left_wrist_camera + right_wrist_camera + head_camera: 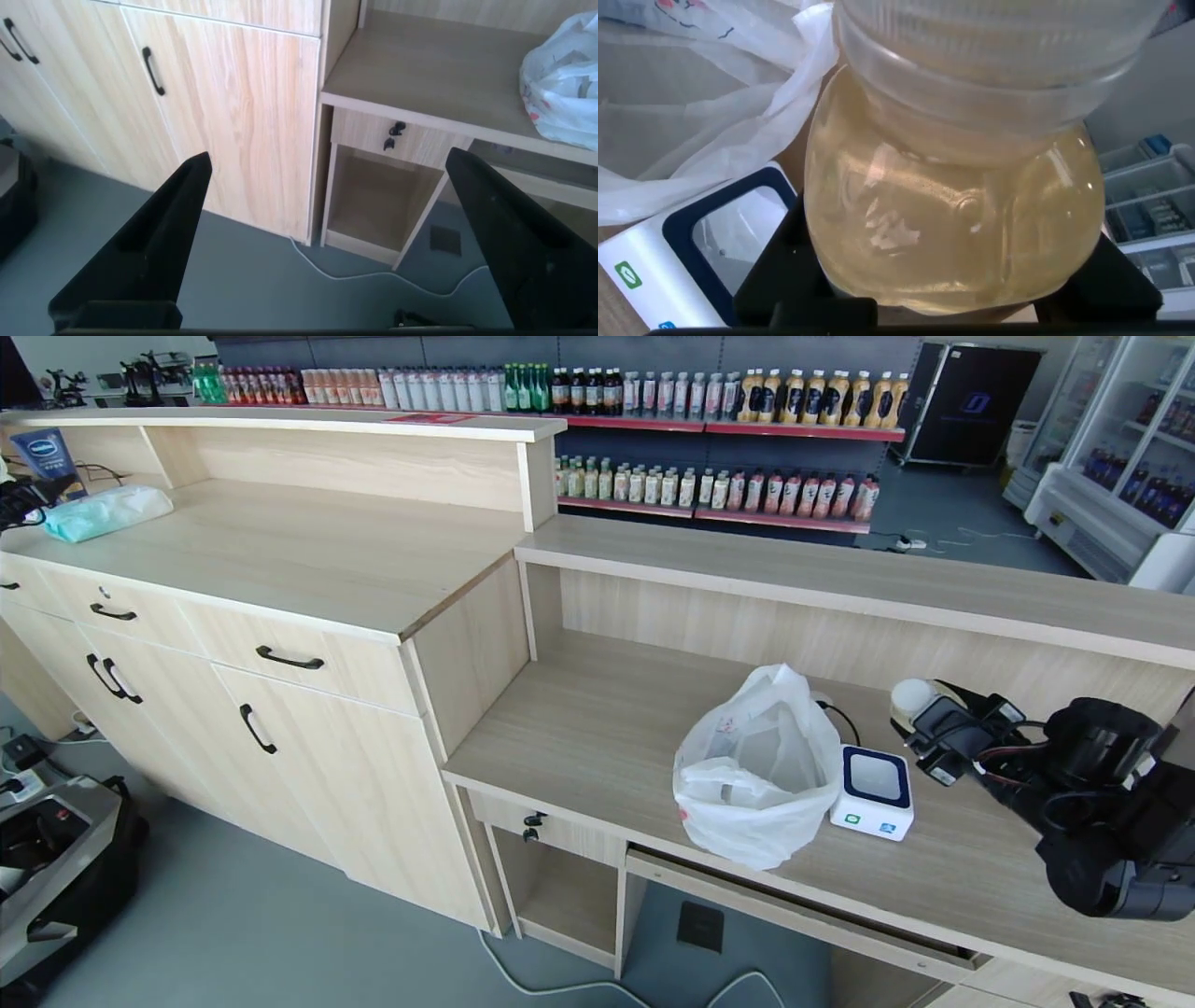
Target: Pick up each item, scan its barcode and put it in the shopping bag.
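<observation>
Pale-yellow liquid fills the bottle [952, 187] pinched in the right gripper [936, 733]. The scanner [873, 791] lies just beside this gripper, with the shopping bag [756, 765] beyond. The left gripper [327, 159] is spread and holds nothing. Risk: the smooth, rounded wall may slip if tilted towards the scanner.

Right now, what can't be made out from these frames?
Barcode on the bottle: right wrist view is too close, just bare plastic; in the head view the right gripper mostly covers it.
Contents of the shopping bag: cloudy folds hide the inside in the head view; the left wrist view's edge cuts it off.
Status of the scanner: too small in the head view.
</observation>
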Tool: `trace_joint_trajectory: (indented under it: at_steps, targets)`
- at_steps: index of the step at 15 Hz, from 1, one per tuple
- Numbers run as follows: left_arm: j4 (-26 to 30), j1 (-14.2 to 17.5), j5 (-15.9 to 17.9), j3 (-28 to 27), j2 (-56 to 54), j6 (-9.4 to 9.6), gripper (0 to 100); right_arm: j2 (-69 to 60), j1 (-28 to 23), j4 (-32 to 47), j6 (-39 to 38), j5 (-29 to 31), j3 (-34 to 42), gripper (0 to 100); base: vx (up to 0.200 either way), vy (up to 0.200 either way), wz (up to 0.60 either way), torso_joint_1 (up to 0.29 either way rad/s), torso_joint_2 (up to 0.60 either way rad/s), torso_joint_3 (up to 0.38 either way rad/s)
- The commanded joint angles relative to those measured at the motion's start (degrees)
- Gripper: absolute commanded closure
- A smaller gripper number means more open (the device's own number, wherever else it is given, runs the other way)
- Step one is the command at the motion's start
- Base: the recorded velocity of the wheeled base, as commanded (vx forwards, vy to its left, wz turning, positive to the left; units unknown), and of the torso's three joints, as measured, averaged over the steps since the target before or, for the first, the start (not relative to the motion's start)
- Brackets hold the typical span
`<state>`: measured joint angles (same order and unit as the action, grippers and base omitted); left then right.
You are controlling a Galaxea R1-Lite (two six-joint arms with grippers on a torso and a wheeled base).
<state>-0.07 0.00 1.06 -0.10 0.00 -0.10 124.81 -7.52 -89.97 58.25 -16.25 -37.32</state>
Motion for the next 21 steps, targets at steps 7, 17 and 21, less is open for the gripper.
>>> trace_joint_trajectory:
  at_steps: [7, 17, 21]
  targets:
    - [-0.01, 0.00, -0.01, 0.01, 0.00, 0.01, 0, 4.57, -0.39, -0.03, 0.20, -0.98, -4.61, 100, 0.000, 0.000, 0.00, 0.000, 0.00, 0.000]
    - [-0.01, 0.00, -0.01, 0.01, 0.00, 0.01, 0, 9.67, 0.58, -0.03, -2.17, -2.82, -10.85, 100, 0.000, 0.000, 0.00, 0.000, 0.00, 0.000]
    - [-0.01, 0.00, -0.01, 0.01, 0.00, -0.08, 0, 11.07, 1.28, -0.03, -3.49, -2.82, -12.52, 100, 0.000, 0.000, 0.00, 0.000, 0.00, 0.000]
